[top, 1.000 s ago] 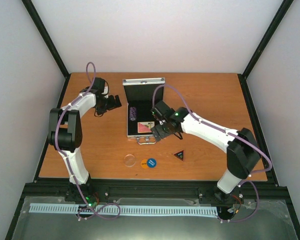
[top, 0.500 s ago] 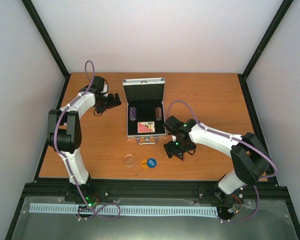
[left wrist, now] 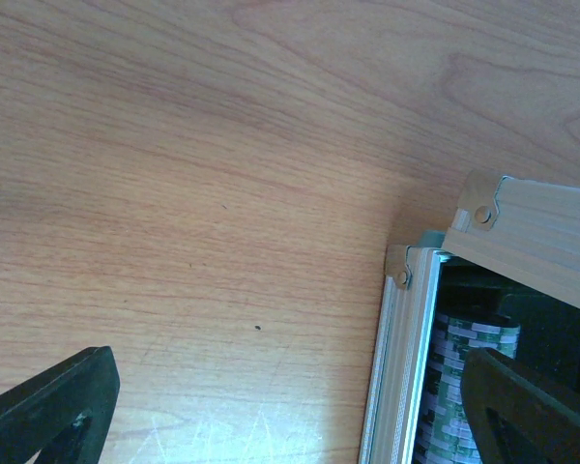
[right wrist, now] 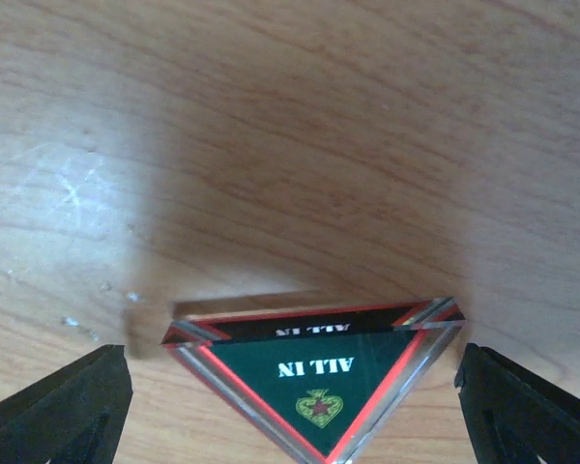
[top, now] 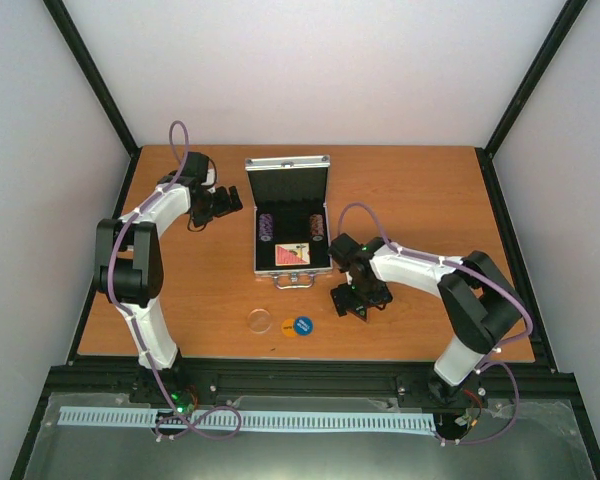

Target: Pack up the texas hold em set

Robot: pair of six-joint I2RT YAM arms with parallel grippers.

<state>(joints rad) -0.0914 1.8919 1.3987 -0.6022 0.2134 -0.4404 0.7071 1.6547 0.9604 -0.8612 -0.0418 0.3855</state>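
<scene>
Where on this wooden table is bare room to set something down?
Bare: right of the open silver aluminium case, up to the table's right edge; also between the white left arm and the clear round disc. Crowded: before the case, around the right gripper.

You'll find the deck (top: 291, 256) and chip stacks (top: 266, 226) inside the case (top: 288, 192); the discs (top: 302, 325) lie before it, the triangle (right wrist: 314, 382) to its front-right.

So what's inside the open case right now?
The silver case holds a left chip stack, a right chip stack and the red card deck nearer the handle. Anything beneath them is covered and cannot be told.
</scene>
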